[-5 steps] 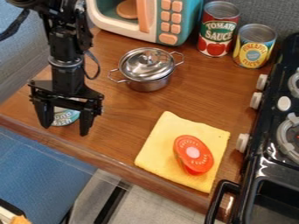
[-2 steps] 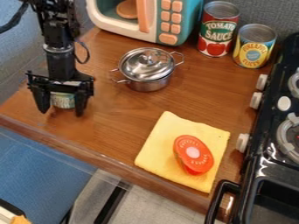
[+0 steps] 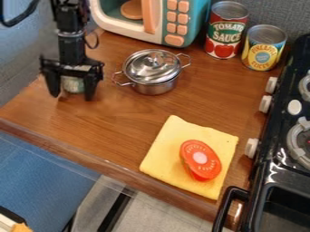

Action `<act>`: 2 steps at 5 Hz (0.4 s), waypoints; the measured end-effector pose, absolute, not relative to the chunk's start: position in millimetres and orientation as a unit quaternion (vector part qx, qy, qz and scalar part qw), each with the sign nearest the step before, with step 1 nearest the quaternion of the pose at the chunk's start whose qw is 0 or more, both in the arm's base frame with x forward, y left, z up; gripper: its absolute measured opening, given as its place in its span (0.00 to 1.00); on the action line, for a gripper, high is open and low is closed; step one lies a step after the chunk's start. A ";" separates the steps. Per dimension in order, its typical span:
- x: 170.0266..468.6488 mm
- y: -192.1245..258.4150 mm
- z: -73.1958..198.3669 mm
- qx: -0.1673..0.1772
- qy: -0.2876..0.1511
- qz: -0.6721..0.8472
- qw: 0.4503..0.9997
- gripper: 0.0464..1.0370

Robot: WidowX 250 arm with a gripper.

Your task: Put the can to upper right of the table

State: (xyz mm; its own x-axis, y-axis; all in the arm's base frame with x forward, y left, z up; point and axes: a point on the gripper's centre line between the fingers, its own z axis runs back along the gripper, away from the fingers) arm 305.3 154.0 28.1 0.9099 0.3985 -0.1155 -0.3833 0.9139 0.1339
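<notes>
1. Watching from my station, I have the gripper (image 3: 72, 97) over the upper-left part of the wooden table (image 3: 130, 129), with its arm coming in from the top edge.
2. My claw is grasping the small can (image 3: 74, 85), one finger at each side of its pale body. I cannot tell whether the can's base touches the wood.
3. That can is left of the lidded silver pot (image 3: 154, 86), near it but apart, and well away from the table's upper right.
4. Up at that upper right, I see two larger cans standing upright beside each other: a tall red-and-green one (image 3: 223, 34) and a shorter yellow-and-blue one (image 3: 263, 52) nearer the stove.
5. Behind the pot, I have the toy microwave (image 3: 115, 23), teal and cream with peach buttons and a peach handle.
6. Lower down, right of the table's middle, lies a yellow cloth (image 3: 163, 156) with a red, oval-topped object (image 3: 203, 165) resting on it.
7. Along my right edge is the black stove (image 3: 272, 158), with pale knobs down its near side and a dark looped handle (image 3: 227, 201) toward the bottom.
</notes>
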 end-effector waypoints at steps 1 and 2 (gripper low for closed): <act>330.8 160.2 29.0 0.051 0.063 0.203 0.976 0.96; 356.9 157.1 31.3 0.047 0.049 0.186 0.980 0.96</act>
State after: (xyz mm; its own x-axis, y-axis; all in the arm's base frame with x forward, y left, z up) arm 356.9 157.1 31.3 0.9256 0.3700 -0.0793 -0.3607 0.9261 0.1109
